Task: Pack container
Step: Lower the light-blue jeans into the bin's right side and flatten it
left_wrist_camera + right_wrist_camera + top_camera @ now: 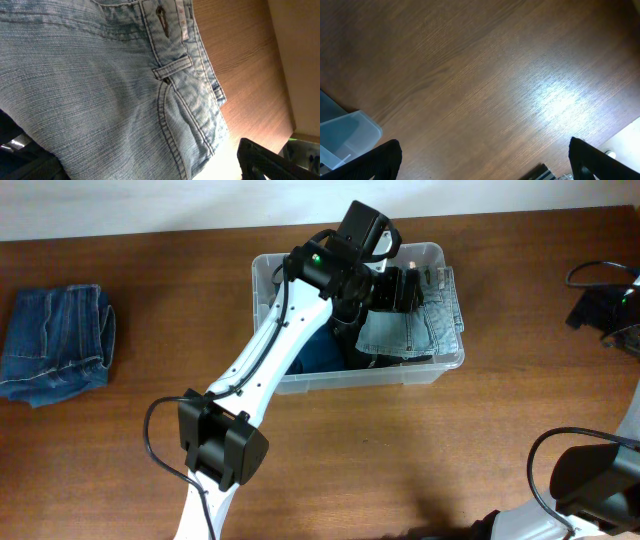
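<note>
Left tool down in the container, on the light jeans

The wooden table (120, 450) carries the clear, round-cornered container (380, 378) at far centre. It holds a dark blue garment (320, 350) and light-wash jeans (420, 330) bunched against its right wall. Folded darker jeans (55, 345) lie at left, probably next. The left tool (415, 288), released, sits on the light denim, likely tucking it in. The right tool (484, 145) hangs released at right, out of the way.
</note>
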You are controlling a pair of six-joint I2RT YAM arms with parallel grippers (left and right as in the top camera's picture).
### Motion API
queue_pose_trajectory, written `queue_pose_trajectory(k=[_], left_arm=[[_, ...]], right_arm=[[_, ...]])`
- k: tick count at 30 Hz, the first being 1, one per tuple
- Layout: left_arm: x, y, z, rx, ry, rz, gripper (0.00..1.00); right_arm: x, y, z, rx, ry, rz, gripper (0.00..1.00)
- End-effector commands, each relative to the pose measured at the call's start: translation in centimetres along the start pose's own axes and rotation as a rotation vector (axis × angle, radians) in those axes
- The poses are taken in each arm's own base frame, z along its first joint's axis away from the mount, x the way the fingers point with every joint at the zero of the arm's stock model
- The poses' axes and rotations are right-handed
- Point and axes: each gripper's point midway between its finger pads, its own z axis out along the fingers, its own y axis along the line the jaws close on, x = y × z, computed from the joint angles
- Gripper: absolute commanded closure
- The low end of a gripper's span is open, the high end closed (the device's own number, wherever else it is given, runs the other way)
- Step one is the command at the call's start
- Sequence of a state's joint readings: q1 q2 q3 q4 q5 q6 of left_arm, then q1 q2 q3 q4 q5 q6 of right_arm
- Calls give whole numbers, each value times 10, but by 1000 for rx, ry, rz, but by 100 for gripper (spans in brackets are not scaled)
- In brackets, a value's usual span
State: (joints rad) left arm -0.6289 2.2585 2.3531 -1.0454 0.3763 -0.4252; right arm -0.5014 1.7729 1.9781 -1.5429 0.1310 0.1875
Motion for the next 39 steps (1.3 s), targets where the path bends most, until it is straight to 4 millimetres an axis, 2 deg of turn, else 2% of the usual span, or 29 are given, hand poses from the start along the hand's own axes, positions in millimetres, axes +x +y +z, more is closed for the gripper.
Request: queue_pose_trajectory(k=[1,3,6,13,20,22,23,24,26,30,32,39], left_arm=[[-7,-9,-24,7,-43,44,1],[-8,-5,-24,-13,-47,48,1],[-11,15,-26,-128,-73,39,1],[-22,40,-32,-283,-128,90,1],[-23,42,-33,-303,-118,192,4],[-20,43,-32,-306,-107,191,29],[-14,46,-32,-314,-84,185,61],[-11,47,-33,-318,-71,182,76],[0,52,-33,-333,-27,163,99],[18,59,-33,-357,44,140,99],[26,67,-25,-367,75,133,99],[68,95,23,-347,193,101,99]], right_arm=[[-1,-3,0,9,-1,16,2],[-1,-2,0,9,-1,15,1],[-1,-2,0,9,-1,15,2],[-1,-3,0,9,-1,16,2],[-1,-3,0,9,-1,15,2],[-1,-3,0,9,-1,15,1],[-1,-3,0,9,-1,15,2],[-1,-3,0,9,-1,15,1],[-1,-3,0,9,-1,15,2],[-1,-3,0,9,-1,15,2],[-1,-2,0,9,-1,15,2],[-1,-2,0,9,-2,15,1]])
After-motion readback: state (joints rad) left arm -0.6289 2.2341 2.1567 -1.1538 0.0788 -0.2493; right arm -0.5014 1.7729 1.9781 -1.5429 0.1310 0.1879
